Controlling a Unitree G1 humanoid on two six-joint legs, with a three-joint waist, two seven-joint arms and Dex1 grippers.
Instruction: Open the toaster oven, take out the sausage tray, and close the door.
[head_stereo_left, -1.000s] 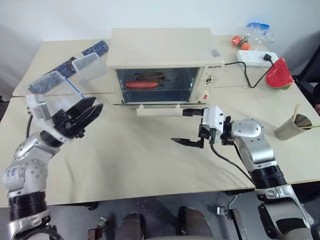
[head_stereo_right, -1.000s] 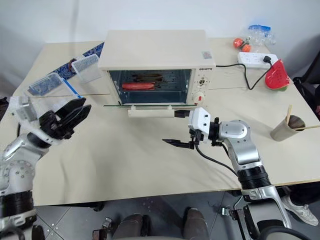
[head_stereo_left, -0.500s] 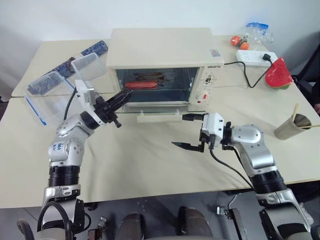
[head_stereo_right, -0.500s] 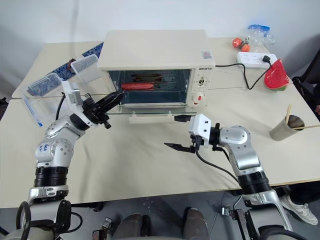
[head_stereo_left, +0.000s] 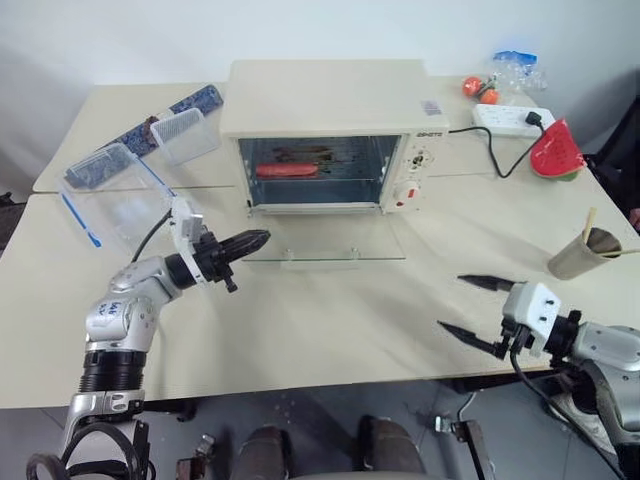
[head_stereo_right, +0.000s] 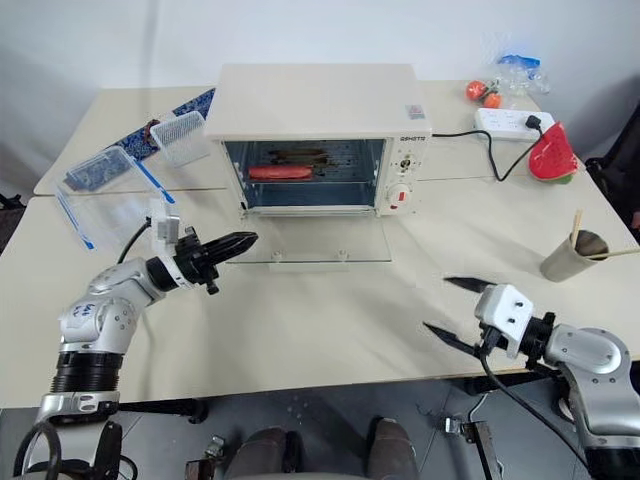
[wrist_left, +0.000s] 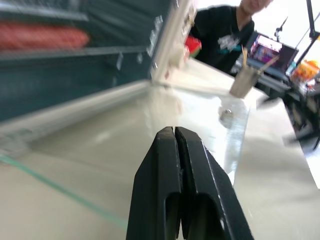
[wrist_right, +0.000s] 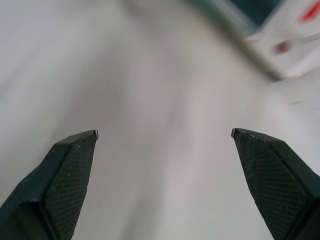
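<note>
With the door (head_stereo_left: 322, 243) lying flat at frame centre, the left gripper (head_stereo_left: 262, 238), fingers pressed together and empty, could strike the glass reaching for the sausage tray (head_stereo_left: 300, 168), while the right gripper (head_stereo_left: 468, 306) at lower right gapes wide, holding nothing.

A short dark brand word stood at the top of the control panel of the cream-white boxy toaster oven (head_stereo_left: 330, 130), too small to read. A small label near the right front corner of its top was also illegible. No other lettering could be made out.

Plain white wall (head_stereo_left: 120, 40) behind beige tables (head_stereo_left: 300, 340) — grey floor (head_stereo_left: 330, 420) below
</note>
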